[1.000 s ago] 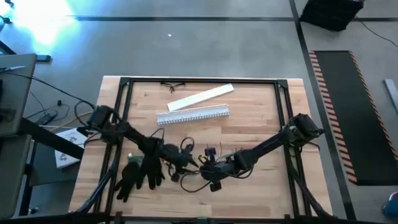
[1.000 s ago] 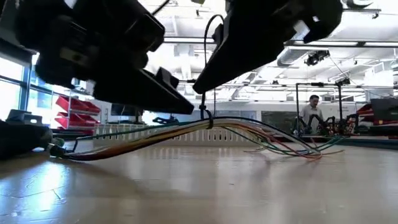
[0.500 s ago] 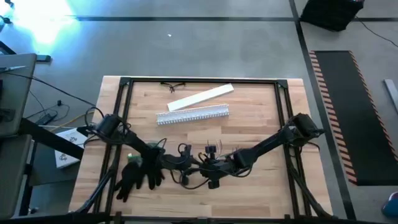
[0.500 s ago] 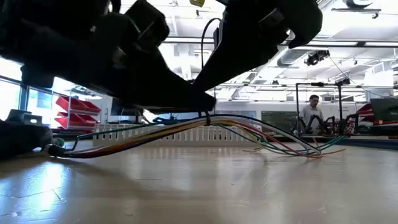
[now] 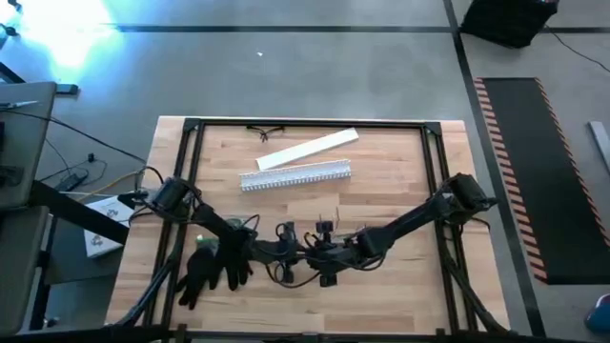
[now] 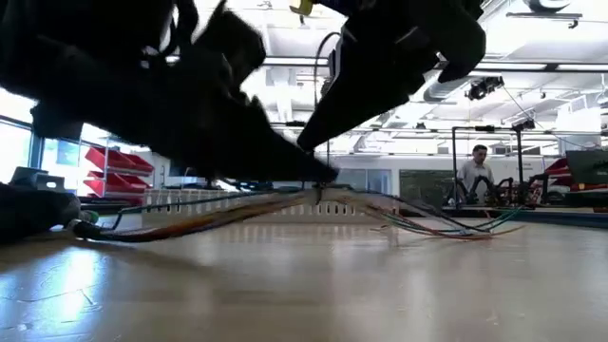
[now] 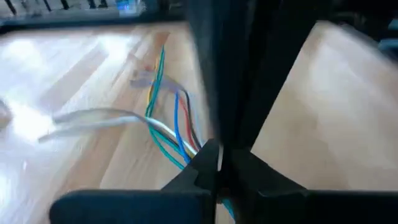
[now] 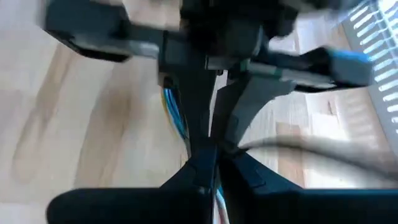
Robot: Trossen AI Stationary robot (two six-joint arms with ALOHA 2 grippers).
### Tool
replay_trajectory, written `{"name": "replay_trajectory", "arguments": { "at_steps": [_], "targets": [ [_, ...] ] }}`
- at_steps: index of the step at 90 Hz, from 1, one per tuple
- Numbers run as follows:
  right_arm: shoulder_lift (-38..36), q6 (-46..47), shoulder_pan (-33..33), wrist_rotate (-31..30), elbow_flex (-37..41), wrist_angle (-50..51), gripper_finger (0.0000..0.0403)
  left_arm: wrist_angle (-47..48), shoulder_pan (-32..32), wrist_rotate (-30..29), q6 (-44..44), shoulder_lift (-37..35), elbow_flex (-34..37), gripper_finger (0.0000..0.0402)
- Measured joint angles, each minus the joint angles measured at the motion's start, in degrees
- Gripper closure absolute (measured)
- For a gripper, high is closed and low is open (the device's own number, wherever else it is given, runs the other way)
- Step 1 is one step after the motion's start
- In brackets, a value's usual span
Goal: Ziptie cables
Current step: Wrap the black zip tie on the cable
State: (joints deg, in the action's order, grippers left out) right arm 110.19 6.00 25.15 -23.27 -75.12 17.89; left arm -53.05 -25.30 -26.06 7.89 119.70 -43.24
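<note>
Cables [image 6: 285, 201] lie low over the wooden table [image 6: 313, 285] near its front edge, a thin bundle of green, blue, yellow, red and white wires that runs from the left side to the right in the low view and fans out at its right end. Both grippers meet at the middle of this bundle. The left gripper [image 5: 289, 255] comes from the left side of the table, and in the left wrist view its two dark fingers are pressed together on the cables, with the coloured wires spreading away behind the tips. The right gripper [image 5: 317, 255] comes from the right side, and in the right wrist view its fingers are also closed together at the same place, the blue and yellow wires passing just under them. The two grippers are almost touching each other. A black glove [image 5: 212, 267] lies on the table just beside the left arm, near the front left corner. Farther back, a white slotted channel [image 5: 295, 176] lies across the table, and a flat white strip [image 5: 308, 150] lies behind it, tilted. Far in the room beyond the table a person [image 6: 472, 175] is seen.
</note>
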Motion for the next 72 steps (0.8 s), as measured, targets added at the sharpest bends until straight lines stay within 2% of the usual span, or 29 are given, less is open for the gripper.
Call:
{"name": "replay_trajectory", "arguments": {
  "at_steps": [10,19,32,41,50,60,72],
  "targets": [
    [-0.1,0.2,0.2,-0.3,-3.5,6.3,0.0403,-0.4,0.0,0.6,0.9,3.6,-1.3,0.0400],
    [-0.3,0.2,0.7,-1.5,-6.4,11.2,0.0403,0.6,0.0,1.2,0.0,3.8,-1.9,0.0401],
    [-0.3,2.9,1.5,-2.5,-8.9,15.4,0.0403,5.3,0.0,1.9,-1.6,0.7,-1.8,0.0400],
    [-0.4,5.6,2.0,0.3,-8.5,16.5,0.0403,10.8,0.0,2.5,-3.3,-2.3,-1.7,0.0389],
    [-0.4,9.3,2.9,2.9,-7.3,18.6,0.0397,18.0,-0.1,5.6,-5.3,-6.3,-1.6,0.0366],
    [-0.4,13.5,4.0,6.4,-6.7,21.2,0.0365,28.0,-0.3,6.8,-5.5,-11.9,-1.6,0.0328],
    [-0.4,16.1,5.6,7.5,-6.7,24.2,0.0292,40.6,-0.7,6.8,-4.4,-19.8,-1.6,0.0287]
  ]
}}
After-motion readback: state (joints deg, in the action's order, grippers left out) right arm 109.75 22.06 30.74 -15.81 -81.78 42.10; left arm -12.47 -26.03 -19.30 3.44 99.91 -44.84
